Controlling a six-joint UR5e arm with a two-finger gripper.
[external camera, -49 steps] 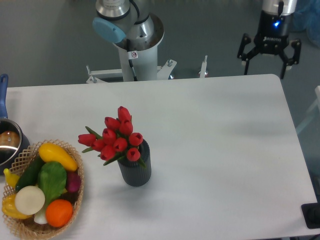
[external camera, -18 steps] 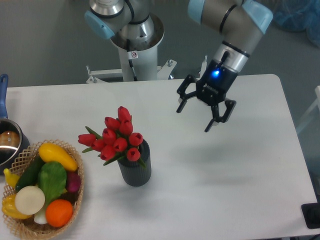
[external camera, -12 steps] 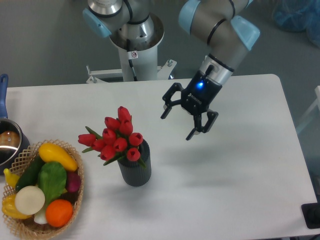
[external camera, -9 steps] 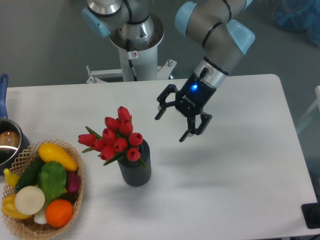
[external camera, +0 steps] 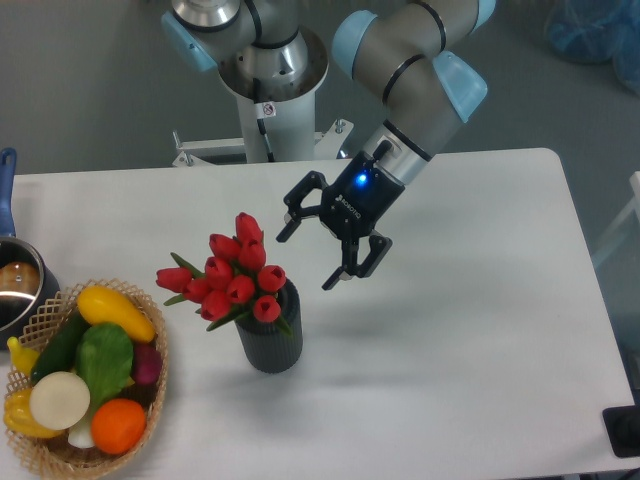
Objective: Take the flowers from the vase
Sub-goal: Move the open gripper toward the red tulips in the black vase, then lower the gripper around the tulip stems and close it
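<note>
The flowers [external camera: 232,271], a bunch of red tulip buds with green leaves, stand in the vase [external camera: 270,339], a short dark ribbed cylinder on the white table. My gripper [external camera: 306,258] is open and empty. It hangs in the air just right of and slightly above the tulip heads, apart from them, with its two black fingers spread and tilted down to the left.
A wicker basket [external camera: 148,399] of fruit and vegetables sits at the front left. A metal pot [external camera: 20,284] with a blue handle [external camera: 6,188] is at the left edge. The arm's base column [external camera: 268,108] stands behind the table's far edge.
My gripper has come from the far right, beyond the table, down and left across it to just beside the flowers. It stays open. The flowers and vase have not moved.
</note>
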